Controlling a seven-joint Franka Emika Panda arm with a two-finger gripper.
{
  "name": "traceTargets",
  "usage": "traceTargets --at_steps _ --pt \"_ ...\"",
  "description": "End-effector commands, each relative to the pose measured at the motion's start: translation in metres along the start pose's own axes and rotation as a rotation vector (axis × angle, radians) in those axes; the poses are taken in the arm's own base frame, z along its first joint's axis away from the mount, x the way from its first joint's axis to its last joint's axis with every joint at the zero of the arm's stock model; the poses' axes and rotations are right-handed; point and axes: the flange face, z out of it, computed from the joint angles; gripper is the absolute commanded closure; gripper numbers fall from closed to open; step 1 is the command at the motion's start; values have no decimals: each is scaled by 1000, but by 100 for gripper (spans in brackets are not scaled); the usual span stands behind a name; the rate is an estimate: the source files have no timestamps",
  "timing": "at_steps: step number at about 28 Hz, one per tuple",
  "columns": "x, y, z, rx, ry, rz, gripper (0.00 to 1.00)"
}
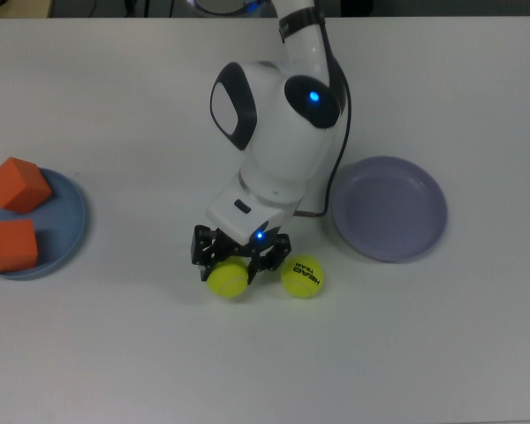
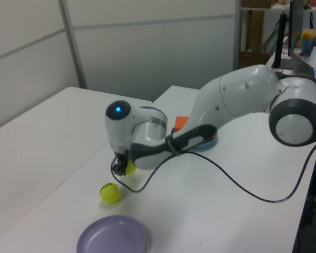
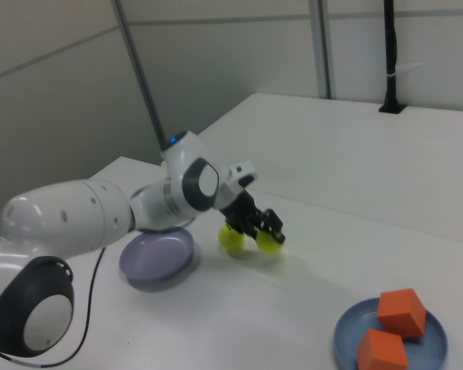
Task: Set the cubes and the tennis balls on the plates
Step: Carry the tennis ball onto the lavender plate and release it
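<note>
My gripper [image 1: 231,270] is shut on a plain yellow-green tennis ball [image 1: 227,280], which hangs just above the white table [image 1: 115,353]. The right view shows this ball [image 3: 268,241] between the black fingers. A second tennis ball [image 1: 302,275], printed HEAD, lies just to the top view's right of it. Two orange cubes [image 1: 18,184] [image 1: 12,245] rest on the light blue plate [image 1: 74,212] at the top view's left edge. The lavender plate [image 1: 389,208] holds nothing and sits to the top view's right of the gripper.
The arm's white body [image 1: 278,124] leans over the table's middle, and its black cable [image 2: 242,192] trails across the table in the left view. A black post [image 3: 389,62] stands at the far edge in the right view.
</note>
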Motion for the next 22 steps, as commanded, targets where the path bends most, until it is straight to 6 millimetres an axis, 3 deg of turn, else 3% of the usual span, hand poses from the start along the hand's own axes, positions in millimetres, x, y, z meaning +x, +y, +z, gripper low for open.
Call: traceTargets --at_steps 1,3,5,11,16,18,19,20,21,22 --pt "0 -6 -64 58 -4 41 100" --pt "-3 -23 -79 70 -23 26 100" --pt "-12 -52 -95 77 -72 -13 100" --pt "-52 -117 -108 24 -281 -117 100" --pt "-71 -165 -125 36 -305 -133 100" --pt "-76 -178 -128 46 -305 -142 95" --pt "-78 -184 -129 49 -304 -150 87" --pt "-78 -187 -130 49 -300 -153 70" --pt "-79 -191 -130 52 -299 -156 1" --pt "-80 -193 -130 53 -296 -159 0"
